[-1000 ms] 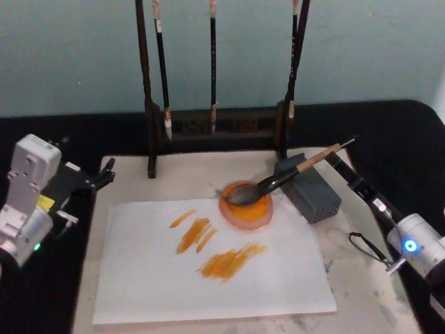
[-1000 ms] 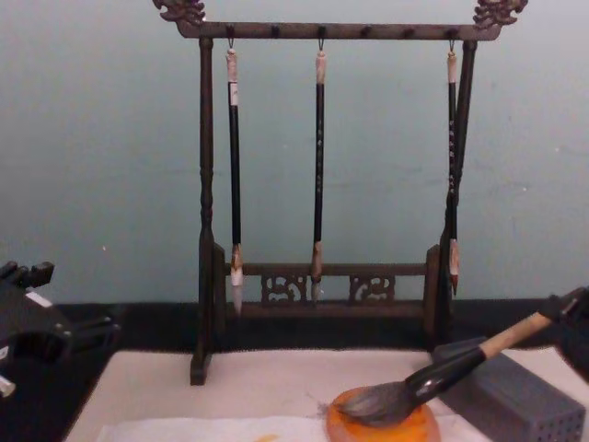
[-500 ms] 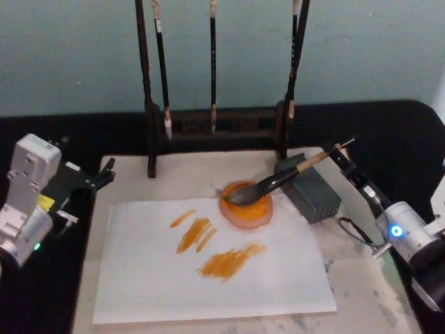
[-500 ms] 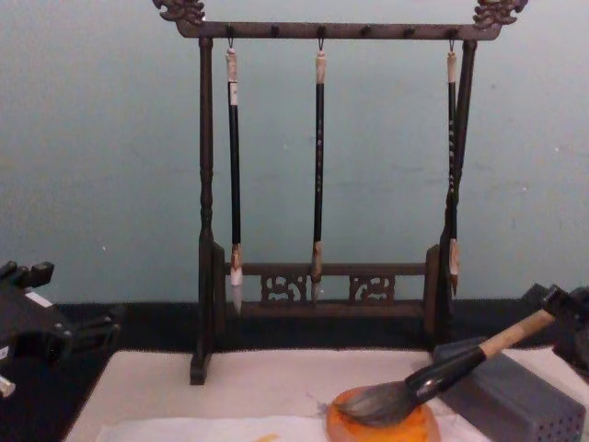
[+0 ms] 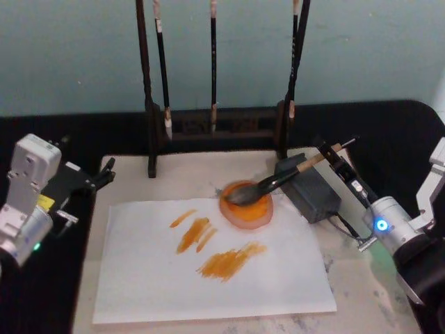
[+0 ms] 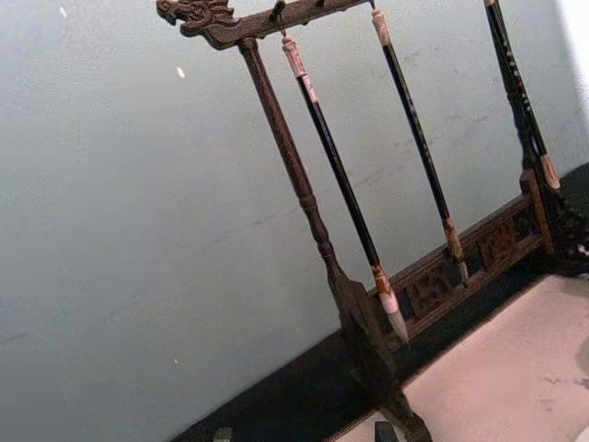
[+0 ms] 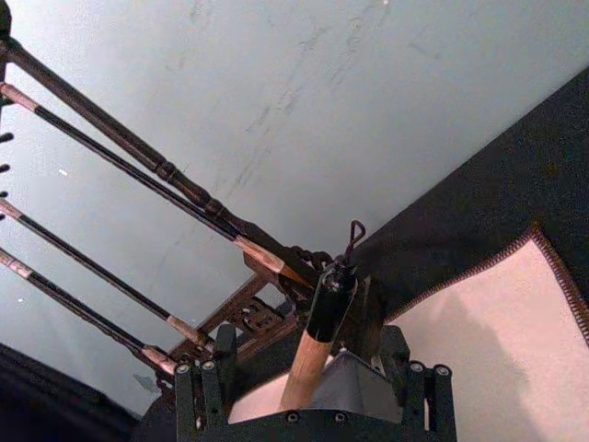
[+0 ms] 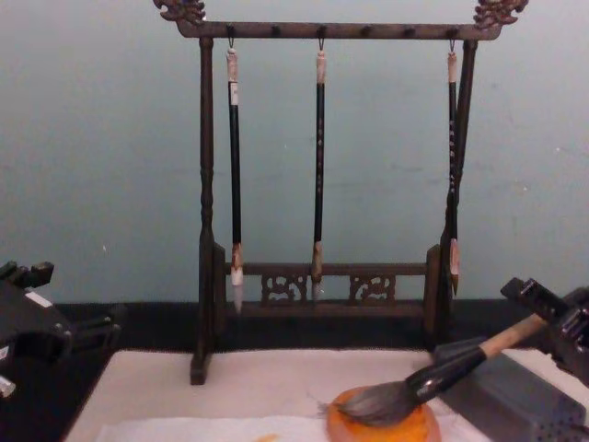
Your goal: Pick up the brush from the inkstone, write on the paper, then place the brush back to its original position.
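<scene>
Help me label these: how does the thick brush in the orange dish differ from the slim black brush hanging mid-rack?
The thick tan wooden brush has a bushy grey head; the slim black brush has a small pale tip. The thick brush lies slanted, head in the round orange dish; the slim one hangs upright on the dark wooden rack. The right claw straddles the thick brush's handle; nothing grips the slim one. Both are calligraphy brushes.

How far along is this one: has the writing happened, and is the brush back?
Not yet, apparently: the paper carries earlier orange strokes, and the brush lies with its head on the inkstone. In hand: the right gripper straddles the handle's end, fingers open. Remaining: picking up the brush, writing and putting it back. The left gripper sits parked, far left.
</scene>
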Tool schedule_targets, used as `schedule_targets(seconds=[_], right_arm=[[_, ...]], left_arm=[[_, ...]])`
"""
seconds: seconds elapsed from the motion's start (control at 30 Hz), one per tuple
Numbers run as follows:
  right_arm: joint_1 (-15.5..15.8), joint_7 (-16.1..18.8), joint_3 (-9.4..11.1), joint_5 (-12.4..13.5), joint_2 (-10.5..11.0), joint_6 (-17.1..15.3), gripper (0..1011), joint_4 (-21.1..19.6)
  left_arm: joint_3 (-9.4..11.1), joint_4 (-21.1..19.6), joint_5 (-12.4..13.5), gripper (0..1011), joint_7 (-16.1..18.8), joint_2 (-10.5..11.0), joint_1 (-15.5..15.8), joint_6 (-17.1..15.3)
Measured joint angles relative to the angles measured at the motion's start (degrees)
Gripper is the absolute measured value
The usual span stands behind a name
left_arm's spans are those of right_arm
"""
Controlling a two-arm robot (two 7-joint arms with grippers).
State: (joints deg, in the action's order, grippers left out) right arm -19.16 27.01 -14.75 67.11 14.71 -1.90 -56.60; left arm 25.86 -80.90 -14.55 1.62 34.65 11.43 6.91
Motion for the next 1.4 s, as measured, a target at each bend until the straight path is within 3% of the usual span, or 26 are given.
schedule_targets(seconds=[0.6,1.03,1.07,1.4], right_arm=[[0.0,-0.1,0.2,0.0,-0.3,0.3,996,0.1],[0.0,-0.2,0.2,0.0,-0.2,0.3,674,0.1],[0.0,-0.2,0.2,0.0,-0.2,0.3,604,0.1],[0.0,-0.2,0.2,0.0,-0.2,0.2,294,0.1]], left_arm=[[0.0,0.0,0.0,1001,0.0,0.0,0.0,0.0],[0.0,0.0,0.0,1001,0.0,0.0,0.0,0.0],[0.0,0.0,0.0,1001,0.0,0.0,0.0,0.0],[0.0,0.0,0.0,1001,0.0,0.0,0.0,0.0]])
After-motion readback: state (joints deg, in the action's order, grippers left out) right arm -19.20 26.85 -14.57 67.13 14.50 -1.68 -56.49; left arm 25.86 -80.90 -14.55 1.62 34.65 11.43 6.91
